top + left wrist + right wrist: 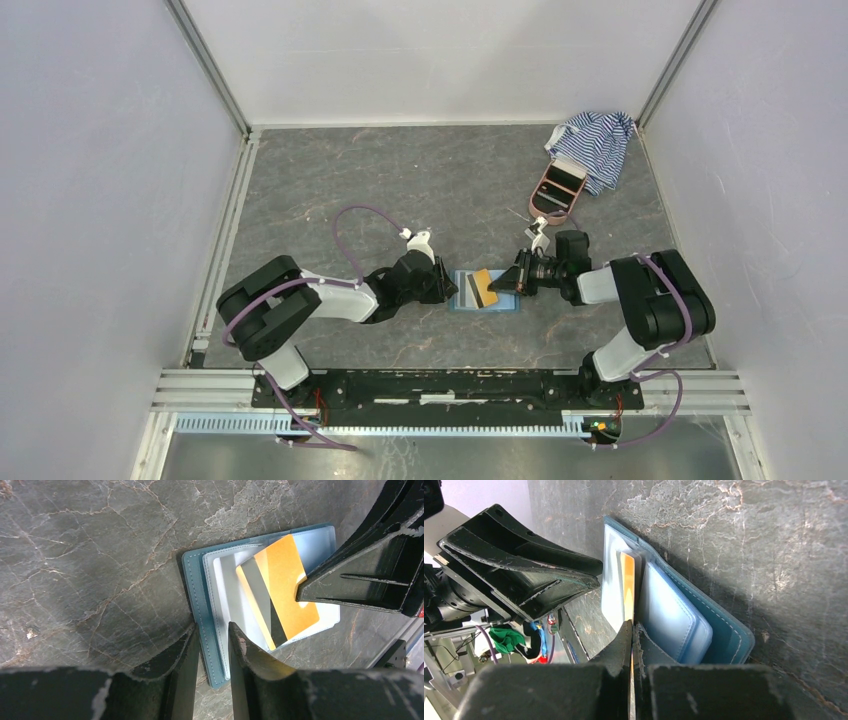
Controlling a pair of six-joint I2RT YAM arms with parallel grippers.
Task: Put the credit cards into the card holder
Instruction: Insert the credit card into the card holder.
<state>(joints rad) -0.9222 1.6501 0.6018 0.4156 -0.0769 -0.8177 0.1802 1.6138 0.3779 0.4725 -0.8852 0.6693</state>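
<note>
The teal card holder [497, 303] lies open on the grey table between my two grippers. In the left wrist view its teal cover [192, 580] and pale inner sleeves show. My left gripper [212, 627] straddles its near edge, jaws narrowed onto cover and sleeve; from above the left gripper [447, 284] sits at the holder's left side. My right gripper [632, 625] is shut on a tan-gold credit card [627, 580] seen edge-on between two pale sleeves. That credit card [287, 590], with a dark stripe, slants across the sleeves, the right gripper [300, 592] at its right end.
A pink oval case [557, 188] lies open at the back right, beside a blue-white striped cloth [595, 140]. White walls close the table on three sides. A metal rail [450, 385] with the arm bases runs along the near edge.
</note>
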